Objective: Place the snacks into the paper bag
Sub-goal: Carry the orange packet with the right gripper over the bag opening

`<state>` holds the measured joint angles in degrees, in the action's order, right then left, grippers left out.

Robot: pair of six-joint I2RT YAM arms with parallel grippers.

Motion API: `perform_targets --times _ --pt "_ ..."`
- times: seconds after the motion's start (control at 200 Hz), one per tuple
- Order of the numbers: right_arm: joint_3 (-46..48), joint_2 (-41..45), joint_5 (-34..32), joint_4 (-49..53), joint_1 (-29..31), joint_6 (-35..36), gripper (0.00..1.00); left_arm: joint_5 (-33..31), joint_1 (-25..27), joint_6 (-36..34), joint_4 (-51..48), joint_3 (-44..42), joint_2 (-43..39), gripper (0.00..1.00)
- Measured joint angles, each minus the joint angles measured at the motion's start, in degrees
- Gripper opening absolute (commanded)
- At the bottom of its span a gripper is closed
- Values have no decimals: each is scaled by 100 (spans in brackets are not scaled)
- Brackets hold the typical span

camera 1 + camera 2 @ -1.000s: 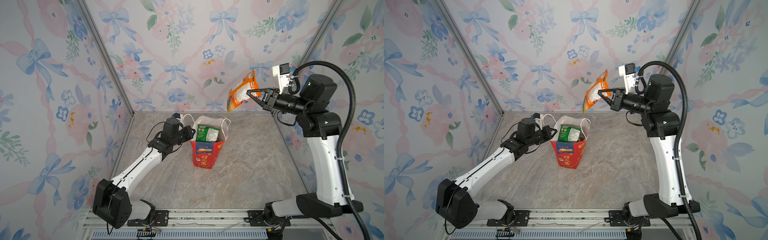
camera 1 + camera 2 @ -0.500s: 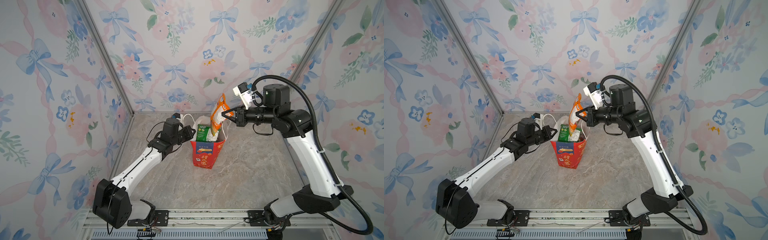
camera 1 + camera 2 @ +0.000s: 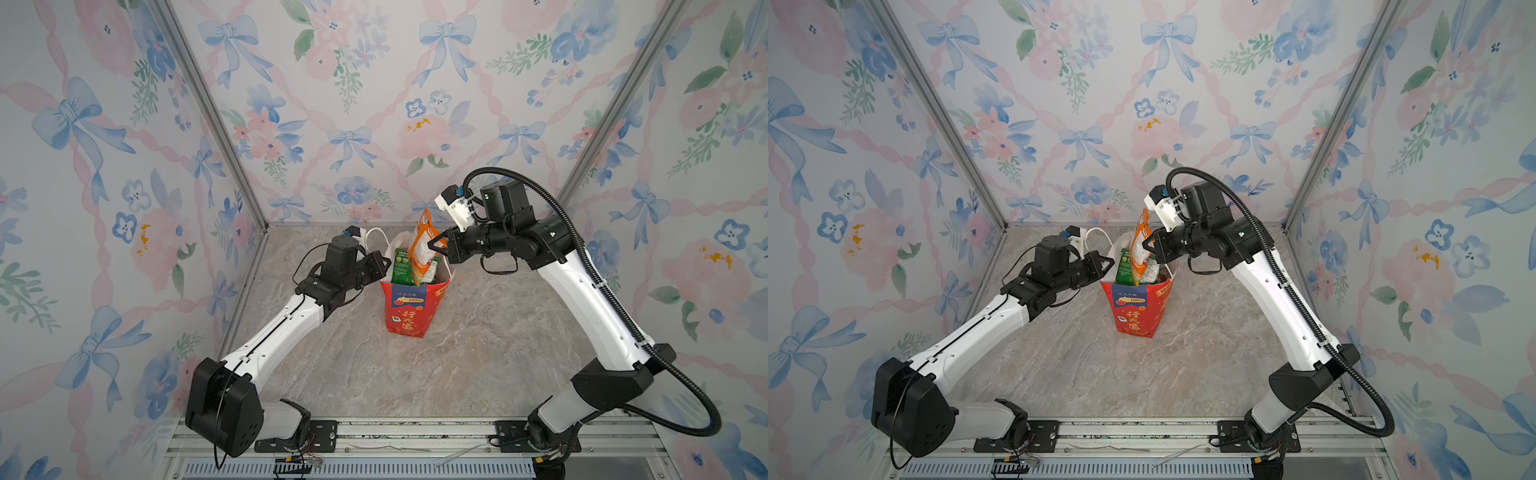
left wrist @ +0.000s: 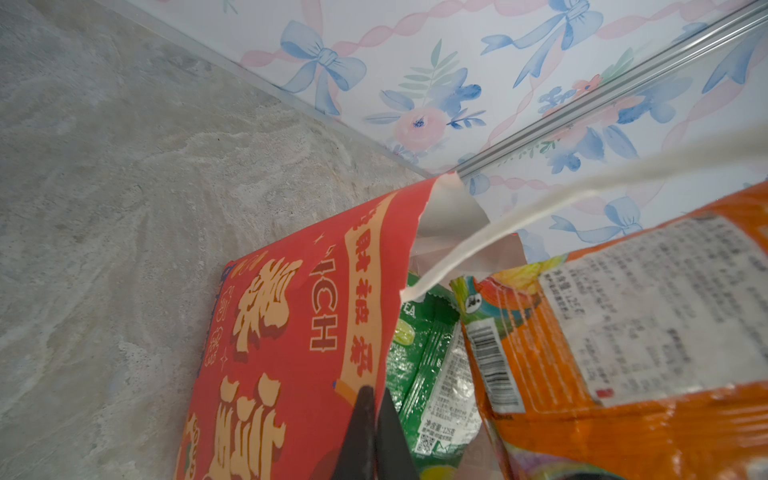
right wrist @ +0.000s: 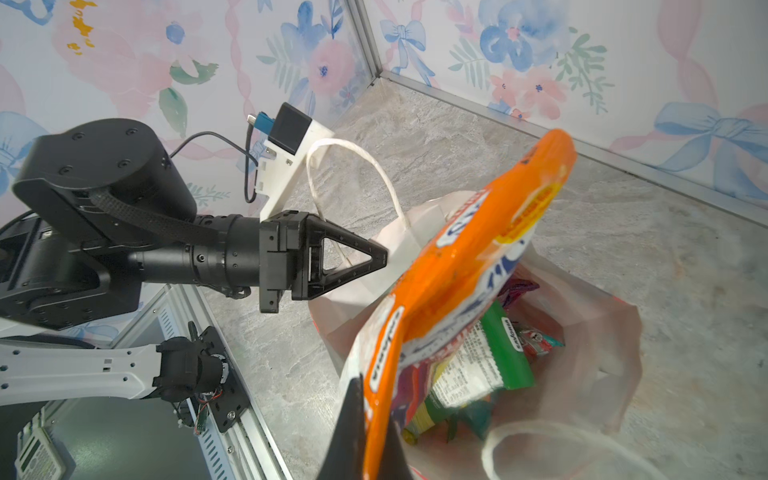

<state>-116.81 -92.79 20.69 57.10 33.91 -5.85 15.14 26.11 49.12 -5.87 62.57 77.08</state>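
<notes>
Bag point(image 3: 409, 309) stands in the middle. Left gripper point(image 3: 386, 266) at ten o'clock pinches its rim; right gripper point(image 3: 433, 245) at one o'clock pinches orange packet point(image 3: 422, 251).

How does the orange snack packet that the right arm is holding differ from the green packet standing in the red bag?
The orange packet is pinched by the right gripper; the green packet stands free inside the paper bag. The orange packet looks larger and rises well above the rim, while the green packet barely clears it. Both are crinkly plastic packets with printed back labels, roughly upright at the bag's mouth.
</notes>
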Motion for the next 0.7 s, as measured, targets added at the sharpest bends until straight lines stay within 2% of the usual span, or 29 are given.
perform_targets --times 0.175,0.405,0.7 --pt "44 -92 -468 122 142 125 0 22 0 0 0 0 0 0" --pt "33 -181 -723 195 146 190 0 37 0 0 0 0 0 0" --pt "-796 -584 -765 387 144 251 0 37 0 2 2 0 0 0"
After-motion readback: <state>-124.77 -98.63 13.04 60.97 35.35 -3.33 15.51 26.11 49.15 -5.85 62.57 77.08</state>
